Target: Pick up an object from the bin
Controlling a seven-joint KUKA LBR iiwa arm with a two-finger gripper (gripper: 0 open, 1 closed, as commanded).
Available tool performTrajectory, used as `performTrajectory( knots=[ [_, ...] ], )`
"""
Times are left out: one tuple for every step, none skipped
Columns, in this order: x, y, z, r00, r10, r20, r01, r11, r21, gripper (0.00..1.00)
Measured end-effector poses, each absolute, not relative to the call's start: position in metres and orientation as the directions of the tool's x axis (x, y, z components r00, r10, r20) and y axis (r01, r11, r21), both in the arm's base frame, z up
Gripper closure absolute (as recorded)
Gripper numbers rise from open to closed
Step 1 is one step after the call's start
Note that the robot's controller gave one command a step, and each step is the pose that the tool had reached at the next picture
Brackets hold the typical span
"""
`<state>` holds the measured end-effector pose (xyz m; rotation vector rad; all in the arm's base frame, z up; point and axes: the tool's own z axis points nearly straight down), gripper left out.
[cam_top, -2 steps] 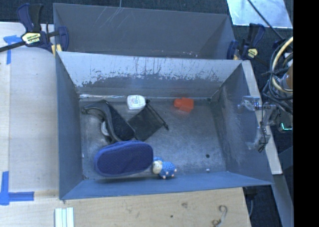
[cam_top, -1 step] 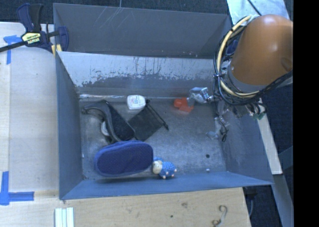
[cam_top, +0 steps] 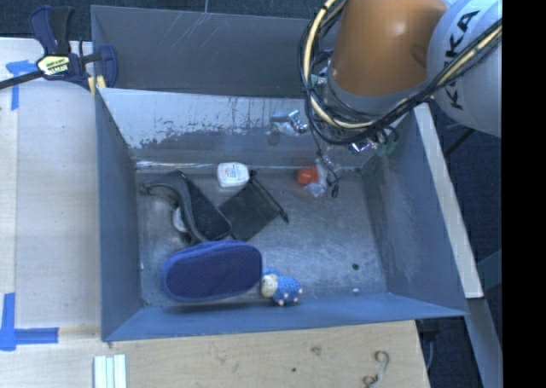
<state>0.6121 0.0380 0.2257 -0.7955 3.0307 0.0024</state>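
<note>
Reaching down into the grey bin (cam_top: 401, 233), the arm (cam_top: 478, 45) is seen folded over the back wall, well above and to the right of a small red piece (cam_top: 306, 176) on the floor. The wrist is hidden under a rounded orange cover (cam_top: 388, 37), and loops of yellow and black cables (cam_top: 317, 79) are wrapped round it, above and to the right of the red piece. The end effector (cam_top: 328, 180) is pointed downward and is parked just to the right of the red piece, close enough that touching or not can't really be made out. Whether it's apart or together can't be told either, since the tip is lost in clutter and shadow. Nothing can be seen clamped in it.

A white round thing (cam_top: 232, 175) is found to the left of the red piece, near the back wall. A flat black pad (cam_top: 250, 211) is laid below and left of the red piece, tilted, with a dark curved strap-like item (cam_top: 175, 194) further left again. A blue oval cushion-like thing (cam_top: 212, 270) is set well down and left of the red piece, against the front wall, and a tiny blue and white toy (cam_top: 281, 289) is tucked just beside its right end.
</note>
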Motion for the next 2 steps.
performTrajectory(
  knots=[
    [0.573, 0.041, 0.167, -0.834, -0.552, 0.003, -0.552, 0.834, 0.003, 0.00],
    [0.609, 0.042, 0.099, -0.750, -0.661, -0.001, -0.661, 0.750, 0.000, 0.00]
  ],
)
